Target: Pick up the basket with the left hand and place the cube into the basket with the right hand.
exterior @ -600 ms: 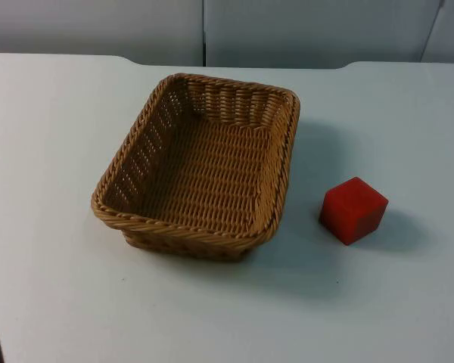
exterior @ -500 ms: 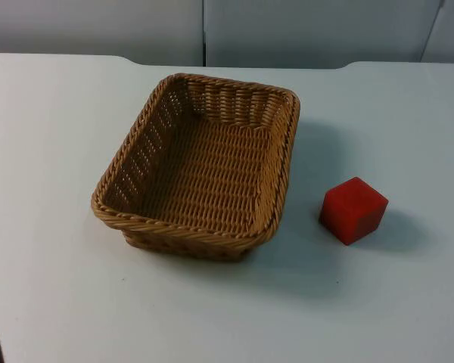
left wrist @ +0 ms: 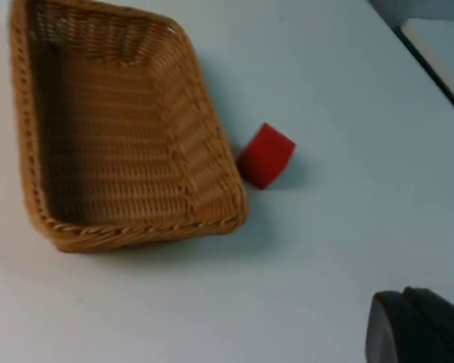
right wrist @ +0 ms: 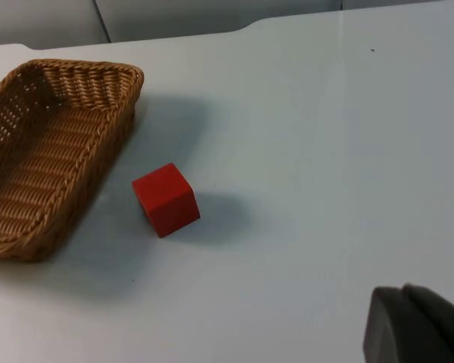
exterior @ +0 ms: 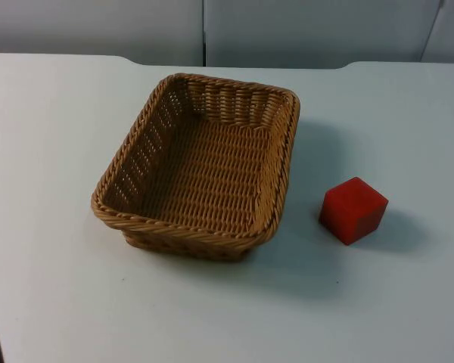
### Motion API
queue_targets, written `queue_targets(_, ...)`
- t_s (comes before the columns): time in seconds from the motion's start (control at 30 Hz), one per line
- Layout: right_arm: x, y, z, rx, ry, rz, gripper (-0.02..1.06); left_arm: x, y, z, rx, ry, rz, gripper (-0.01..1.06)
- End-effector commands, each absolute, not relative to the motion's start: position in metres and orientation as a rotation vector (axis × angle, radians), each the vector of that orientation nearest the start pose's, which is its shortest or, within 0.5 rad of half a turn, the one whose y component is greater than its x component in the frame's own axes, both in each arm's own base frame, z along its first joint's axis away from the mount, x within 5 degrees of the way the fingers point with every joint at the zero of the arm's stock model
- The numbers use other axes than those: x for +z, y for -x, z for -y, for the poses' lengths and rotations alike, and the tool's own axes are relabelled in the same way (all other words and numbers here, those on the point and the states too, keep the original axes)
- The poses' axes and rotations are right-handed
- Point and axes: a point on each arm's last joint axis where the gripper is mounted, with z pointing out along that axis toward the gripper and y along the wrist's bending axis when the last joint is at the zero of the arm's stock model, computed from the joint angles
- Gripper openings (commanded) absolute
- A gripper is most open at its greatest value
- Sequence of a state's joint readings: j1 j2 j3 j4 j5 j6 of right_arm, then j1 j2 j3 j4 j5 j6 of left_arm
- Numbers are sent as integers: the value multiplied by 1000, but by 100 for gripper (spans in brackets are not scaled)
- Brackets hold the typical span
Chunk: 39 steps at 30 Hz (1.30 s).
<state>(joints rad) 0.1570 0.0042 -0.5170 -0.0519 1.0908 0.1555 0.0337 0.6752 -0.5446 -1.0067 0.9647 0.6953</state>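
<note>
The basket (exterior: 200, 170) sits flat on the white surface (exterior: 53, 136), open side up and empty, its woven rim free on every side; I judge that leaves my left pincer (left wrist: 416, 329) an easy grip on a wall of it. The red cube (exterior: 353, 210) rests on the surface just beside the basket's right-hand wall, apart from it, turned so one corner points toward the top camera. Placed there, on my right arm's side, it suits the division of work: left lifts the basket, right carries the cube.

My left pincer is well back from the basket, with both basket and cube ahead of it. My right pincer (right wrist: 416, 325) is likewise well apart from the cube. Neither holds anything; I see both dark fingertips of each, shut together. Nothing is lifted yet, so the task looks to me to be at its start.
</note>
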Motion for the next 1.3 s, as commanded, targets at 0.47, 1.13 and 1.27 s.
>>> queue_targets(0.47,279,6,5,140,0,-2053,0,232,-253,104,-600,-522,-2642,0)
queue_targets(1.13,279,6,5,140,0,-2053,0,169,-369,166,175,-683,-2808,73)
queue_targets(1.27,279,6,5,140,0,-2053,0,154,-380,170,175,-693,-2735,74)
